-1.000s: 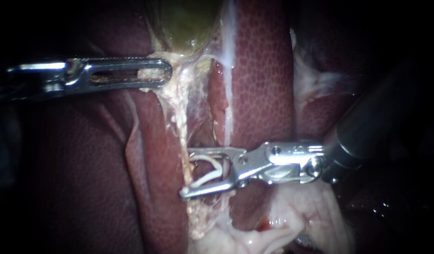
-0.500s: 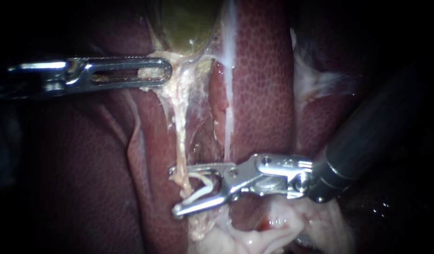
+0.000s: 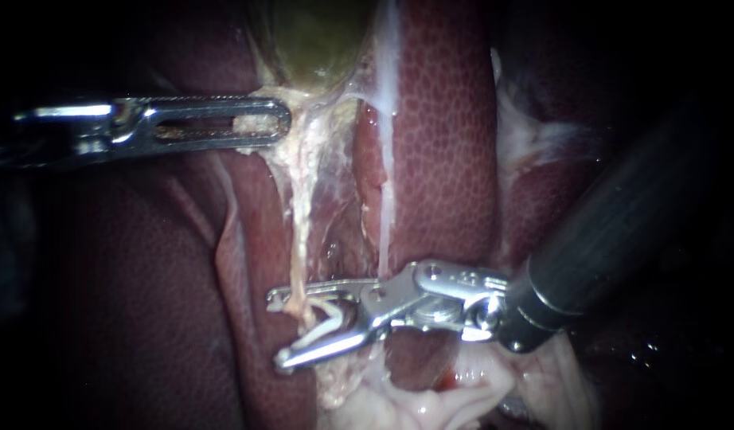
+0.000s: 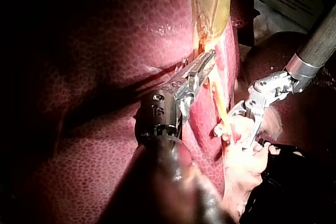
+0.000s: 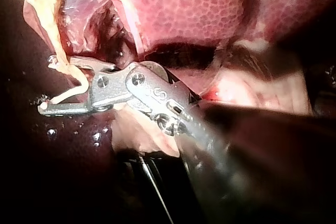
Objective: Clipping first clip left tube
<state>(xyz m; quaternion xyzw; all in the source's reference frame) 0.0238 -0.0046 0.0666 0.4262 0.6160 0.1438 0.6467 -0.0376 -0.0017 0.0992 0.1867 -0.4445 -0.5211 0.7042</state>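
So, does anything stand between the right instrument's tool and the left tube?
Nothing visible. The right instrument, its tool holding the clip, meets the left tube at its upper tip; only liver lies behind.

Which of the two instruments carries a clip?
The right instrument, entering from the right: a white clip sits open at its tip by the left tube. The left instrument carries none, gripping tissue instead.

Gallbladder (image 3: 311, 40), greenish, at 12 o'clock. Liver (image 3: 443, 143) fills the centre: dark red, mottled, wet. White band (image 3: 385, 95) runs down it from 12 toward centre. Pale fatty tissue (image 3: 431, 402) bunched at 6 o'clock, with a small red spot. Another pale patch (image 3: 526, 135) at 2 o'clock.
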